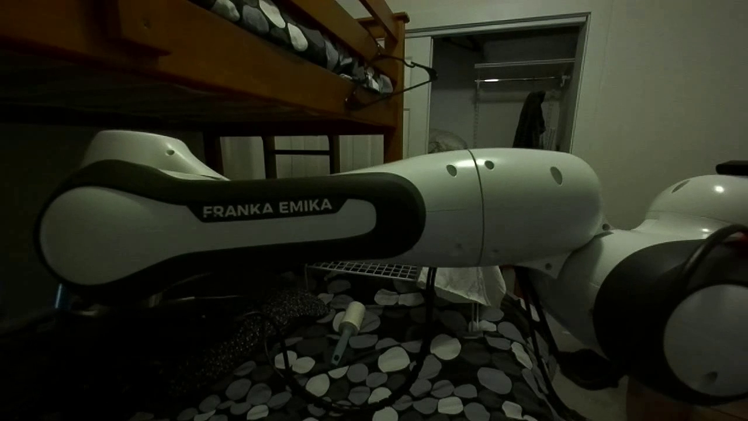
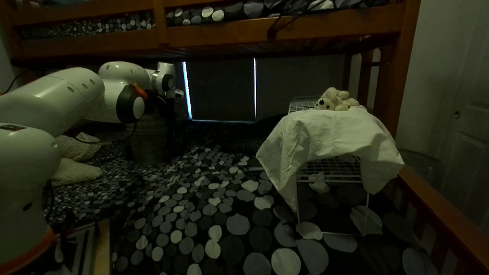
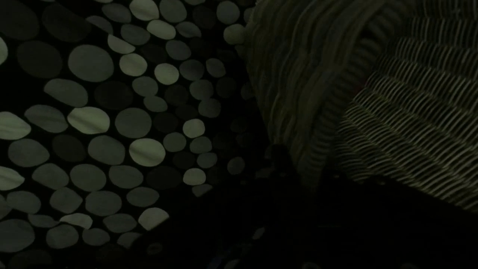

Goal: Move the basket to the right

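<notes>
- The woven basket (image 2: 149, 143) is at the far left of the spotted bedspread (image 2: 206, 206) in an exterior view, upright as far as the gloom shows, well apart from the white wire rack (image 2: 336, 168) on the right
- My gripper (image 3: 308, 166) is at its rim, one finger (image 3: 280, 158) outside the wall; the wrist view is too dark to tell whether I am pinching the rim or only straddling it
- I judge the step in hand to be taking hold of that rim, with the carry to the right not yet made
- Next I should make the hold sure, lift just clear of the bedspread and swing right, minding the lint roller (image 1: 353, 318)
- "FRANKA EMIKA" reads plainly along my Panda arm (image 1: 292, 234)
- A small label (image 2: 14, 127) at the near left is too tiny to read, and I can make out no writing on the basket
</notes>
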Robot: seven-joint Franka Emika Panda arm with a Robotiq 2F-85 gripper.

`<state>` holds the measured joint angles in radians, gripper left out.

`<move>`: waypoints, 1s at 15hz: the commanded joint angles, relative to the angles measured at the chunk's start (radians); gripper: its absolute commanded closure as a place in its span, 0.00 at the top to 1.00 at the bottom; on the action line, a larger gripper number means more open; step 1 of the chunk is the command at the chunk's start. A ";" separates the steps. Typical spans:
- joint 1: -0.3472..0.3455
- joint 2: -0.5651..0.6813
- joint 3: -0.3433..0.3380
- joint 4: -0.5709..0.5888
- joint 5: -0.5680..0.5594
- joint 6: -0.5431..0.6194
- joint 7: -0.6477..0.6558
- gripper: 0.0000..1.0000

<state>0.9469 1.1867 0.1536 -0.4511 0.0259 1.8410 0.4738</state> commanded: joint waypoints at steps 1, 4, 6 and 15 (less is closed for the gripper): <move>-0.009 -0.016 -0.002 -0.016 0.032 0.023 -0.040 0.03; -0.004 -0.019 -0.037 -0.010 0.029 0.066 0.123 0.03; 0.007 -0.025 -0.058 -0.019 0.021 0.056 0.231 0.03; 0.057 -0.015 -0.088 -0.019 0.004 0.046 0.551 0.11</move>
<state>1.0048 1.1835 0.0652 -0.4513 0.0298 1.8792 1.0256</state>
